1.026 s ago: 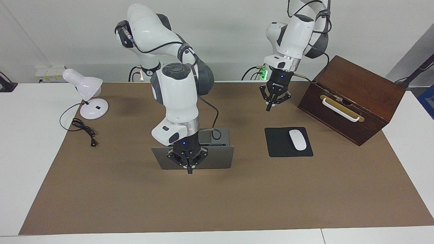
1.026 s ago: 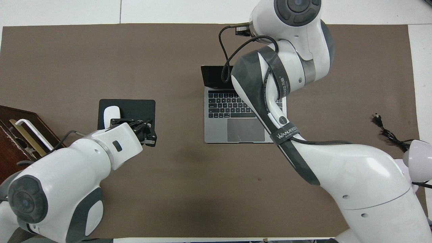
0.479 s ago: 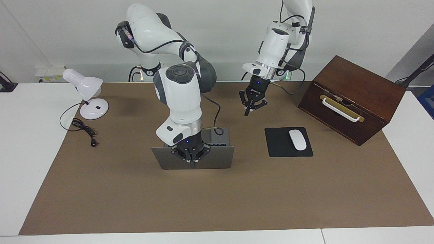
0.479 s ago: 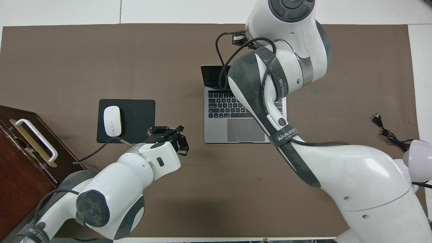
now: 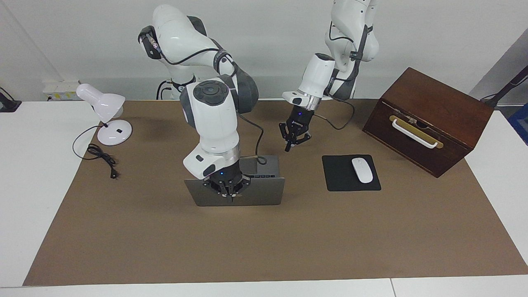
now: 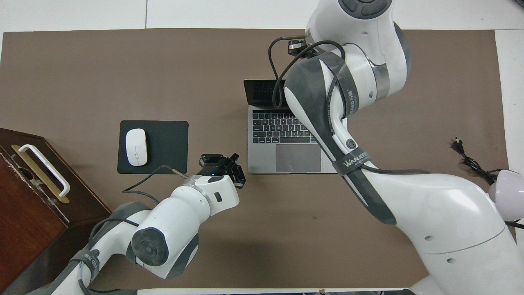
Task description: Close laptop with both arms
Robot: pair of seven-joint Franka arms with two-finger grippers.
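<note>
laptop (image 5: 264, 192): open on desk (image 5: 123, 247), lid up
right gripper (image 5: 229, 199): closed, empty, behind lid, clear of its outer face
left gripper (image 5: 288, 148): closed, empty, over desk beside laptop

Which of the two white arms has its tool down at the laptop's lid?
The right arm: its tool is at the laptop lid's top edge. The left arm's tool hangs above the desk beside the laptop.

In the overhead view the right arm (image 6: 339, 123) hides the right gripper and much of the laptop (image 6: 282, 157) screen; the picture's edge cuts off the wooden box (image 6: 24, 205) and lamp (image 6: 507, 192).
</note>
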